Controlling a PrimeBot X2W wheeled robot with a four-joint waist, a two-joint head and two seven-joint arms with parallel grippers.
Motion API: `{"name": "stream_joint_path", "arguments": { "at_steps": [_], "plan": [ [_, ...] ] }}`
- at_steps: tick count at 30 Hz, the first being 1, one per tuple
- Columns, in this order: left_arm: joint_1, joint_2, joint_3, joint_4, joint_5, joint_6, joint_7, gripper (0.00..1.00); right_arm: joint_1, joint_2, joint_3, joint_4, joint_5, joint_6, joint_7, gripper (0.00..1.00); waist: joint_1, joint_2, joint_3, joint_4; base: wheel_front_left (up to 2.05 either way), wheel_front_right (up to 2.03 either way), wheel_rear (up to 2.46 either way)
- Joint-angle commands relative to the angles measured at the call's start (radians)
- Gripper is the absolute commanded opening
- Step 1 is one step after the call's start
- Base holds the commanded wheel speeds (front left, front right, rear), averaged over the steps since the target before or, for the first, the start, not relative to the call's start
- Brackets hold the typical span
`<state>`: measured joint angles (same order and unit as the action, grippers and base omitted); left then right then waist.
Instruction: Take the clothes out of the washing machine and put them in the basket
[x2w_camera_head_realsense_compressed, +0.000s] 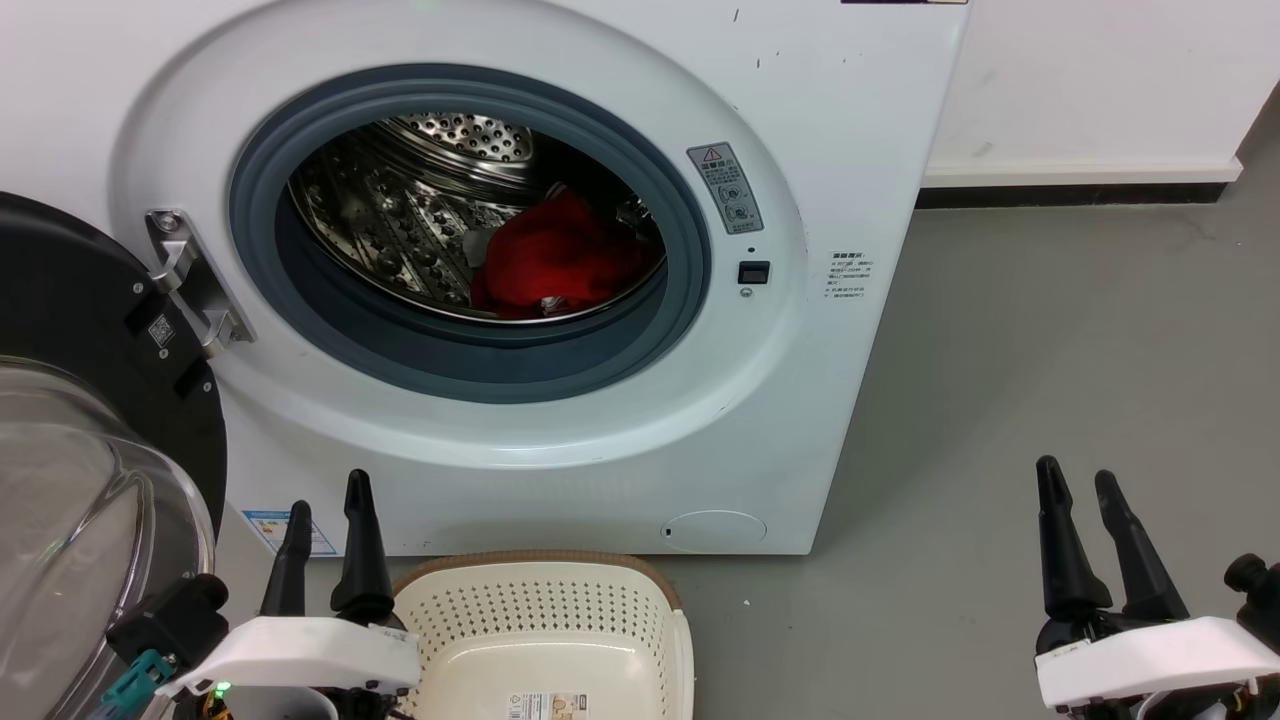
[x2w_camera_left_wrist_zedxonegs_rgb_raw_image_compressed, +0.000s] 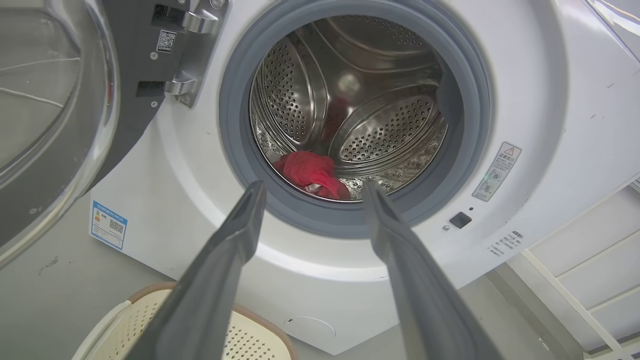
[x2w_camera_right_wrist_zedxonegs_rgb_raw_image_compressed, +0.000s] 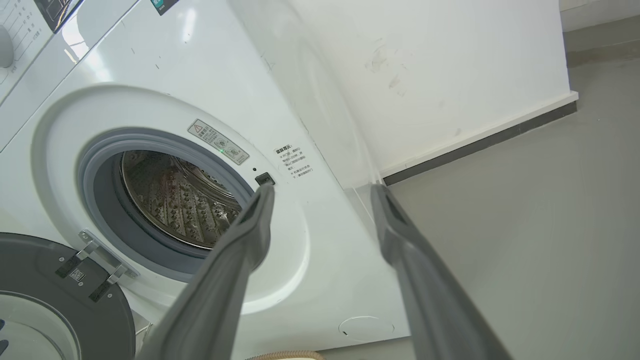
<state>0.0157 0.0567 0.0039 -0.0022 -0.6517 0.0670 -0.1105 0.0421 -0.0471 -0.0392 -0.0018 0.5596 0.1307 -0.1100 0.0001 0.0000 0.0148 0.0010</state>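
Note:
The white washing machine (x2w_camera_head_realsense_compressed: 840, 120) stands with its door swung open to the left. Red clothes (x2w_camera_head_realsense_compressed: 555, 255) lie bunched at the bottom right of the steel drum; the left wrist view shows the clothes (x2w_camera_left_wrist_zedxonegs_rgb_raw_image_compressed: 310, 172) low in the porthole of the washing machine (x2w_camera_left_wrist_zedxonegs_rgb_raw_image_compressed: 550, 100). The cream basket (x2w_camera_head_realsense_compressed: 545, 610) sits on the floor in front of the machine. My left gripper (x2w_camera_head_realsense_compressed: 325, 505) is open beside the basket's left rim, fingers (x2w_camera_left_wrist_zedxonegs_rgb_raw_image_compressed: 240, 225) pointing at the porthole. My right gripper (x2w_camera_head_realsense_compressed: 1078, 480) is open over bare floor to the machine's right, nothing between its fingers (x2w_camera_right_wrist_zedxonegs_rgb_raw_image_compressed: 255, 220).
The black-framed glass door (x2w_camera_head_realsense_compressed: 70, 400) juts out at the left, close to my left arm. Grey floor (x2w_camera_head_realsense_compressed: 1050, 330) spreads to the right of the machine, ending at a white wall (x2w_camera_head_realsense_compressed: 1100, 80) with a dark skirting strip.

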Motion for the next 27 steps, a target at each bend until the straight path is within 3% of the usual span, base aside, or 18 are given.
{"name": "stream_joint_path", "arguments": {
  "at_steps": [1, 18, 27],
  "plan": [
    [-0.001, 0.007, -0.003, -0.021, 0.031, 0.007, -0.01, 1.0, -0.001, -0.005, 0.001, -0.022, -0.033, 0.0, -0.01, 1.0, -0.0001, 0.0, 0.0, 0.0, 0.0, 0.0, 0.0],
    [0.024, 0.005, -0.015, -0.064, 0.22, 0.02, -0.056, 1.0, 0.031, -0.005, 0.014, -0.073, -0.225, 0.0, -0.056, 1.0, -0.0001, 0.0, 0.004, 0.001, 0.0, 0.0, 0.0],
    [0.038, 0.001, -0.01, -0.075, 0.292, -0.003, -0.078, 1.0, 0.046, -0.005, 0.019, -0.094, -0.31, 0.0, -0.078, 1.0, -0.0001, 0.0, 0.007, 0.0, 0.0, 0.0, 0.0]
  ]
}}
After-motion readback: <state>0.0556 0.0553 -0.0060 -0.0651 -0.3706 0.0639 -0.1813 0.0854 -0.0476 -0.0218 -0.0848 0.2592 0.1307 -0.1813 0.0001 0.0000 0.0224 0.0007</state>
